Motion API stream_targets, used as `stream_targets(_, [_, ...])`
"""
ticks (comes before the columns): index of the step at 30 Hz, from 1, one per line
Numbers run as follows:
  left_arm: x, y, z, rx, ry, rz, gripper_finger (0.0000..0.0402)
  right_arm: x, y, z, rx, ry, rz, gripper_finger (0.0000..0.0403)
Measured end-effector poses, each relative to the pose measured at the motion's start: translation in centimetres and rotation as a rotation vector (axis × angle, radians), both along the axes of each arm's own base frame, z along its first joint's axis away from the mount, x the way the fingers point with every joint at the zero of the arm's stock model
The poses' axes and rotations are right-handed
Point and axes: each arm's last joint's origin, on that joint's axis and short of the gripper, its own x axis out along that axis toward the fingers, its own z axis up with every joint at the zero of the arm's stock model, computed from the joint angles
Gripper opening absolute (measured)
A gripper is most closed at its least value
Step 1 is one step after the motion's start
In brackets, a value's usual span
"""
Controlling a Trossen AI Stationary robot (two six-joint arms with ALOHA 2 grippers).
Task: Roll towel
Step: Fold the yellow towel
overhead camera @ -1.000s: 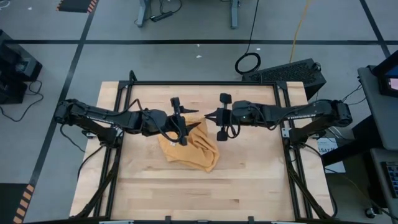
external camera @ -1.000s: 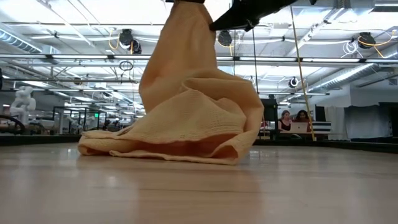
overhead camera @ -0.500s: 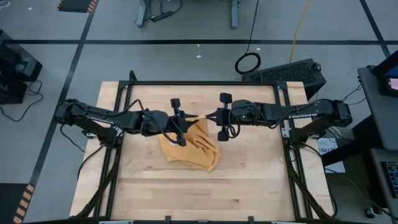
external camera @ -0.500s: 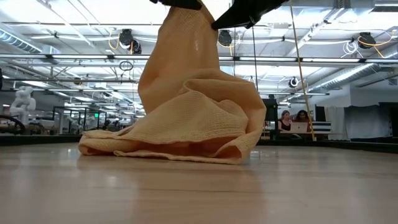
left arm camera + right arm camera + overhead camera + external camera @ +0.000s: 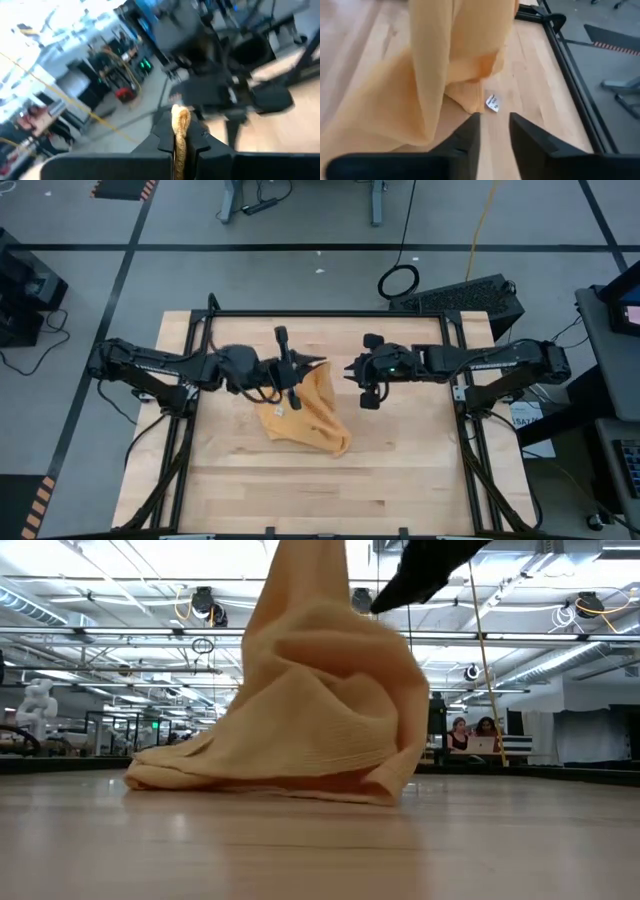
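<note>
Holding a corner of the yellow towel [image 5: 305, 412], the left gripper [image 5: 296, 375] pinches it tight between its fingers [image 5: 165, 141] and lifts that part up high. The other part of the towel lies bunched on the wooden table [image 5: 400, 470], near the middle. The right gripper [image 5: 352, 370] hangs just beside the towel with its fingers [image 5: 470, 137] a little apart, holding nothing.

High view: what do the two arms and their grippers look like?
Both arms are dark, near-black jointed tubes with loose black cables looped near the wrists. The right arm's forearm carries pale lettering. The left gripper and right gripper each end in two flat black fingers tapering to narrow, pointed tips.
</note>
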Motion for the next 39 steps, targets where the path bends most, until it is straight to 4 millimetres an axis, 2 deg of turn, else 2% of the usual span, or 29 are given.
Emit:
stream_targets(4, [-0.3,0.4,3.0,-0.004,-0.076,-0.089,0.0005,-1.8,0.0,1.9,0.026,-0.067,-0.020,0.0150])
stream_targets(8, [-0.6,0.5,4.6,-0.029,-0.123,-0.147,0.0005,-3.6,0.0,3.6,0.033,-0.137,-0.019,0.0180])
stream_targets(12, [-0.8,0.4,5.2,-0.036,-0.112,-0.166,0.0005,-3.9,0.3,3.0,0.120,-0.107,0.035,0.0197])
stream_targets(16, [-1.0,0.4,5.6,-0.079,-0.074,-0.169,0.0005,-3.6,1.3,0.5,0.199,-0.091,0.123,0.0205])
stream_targets(21, [-1.1,0.3,5.4,-0.107,-0.019,-0.218,0.0004,-3.5,2.1,-2.4,0.217,-0.099,0.068,0.0204])
stream_targets(24, [-1.5,0.2,5.6,-0.108,-0.014,-0.234,0.0004,-4.1,2.4,-4.8,0.197,-0.036,0.012,0.0204])
stream_targets(31, [-3.5,0.2,6.3,-0.187,0.008,-0.288,0.0004,-6.2,2.6,-10.9,0.291,0.122,-0.069,0.0206])
stream_targets(36, [-3.5,-0.6,5.8,-0.265,0.062,-0.391,0.0004,-7.0,2.5,-13.7,0.342,0.048,-0.099,0.0218])
stream_targets(39, [-2.9,-0.9,5.2,-0.275,0.093,-0.397,0.0004,-7.1,2.5,-14.5,0.348,-0.035,-0.086,0.0223])
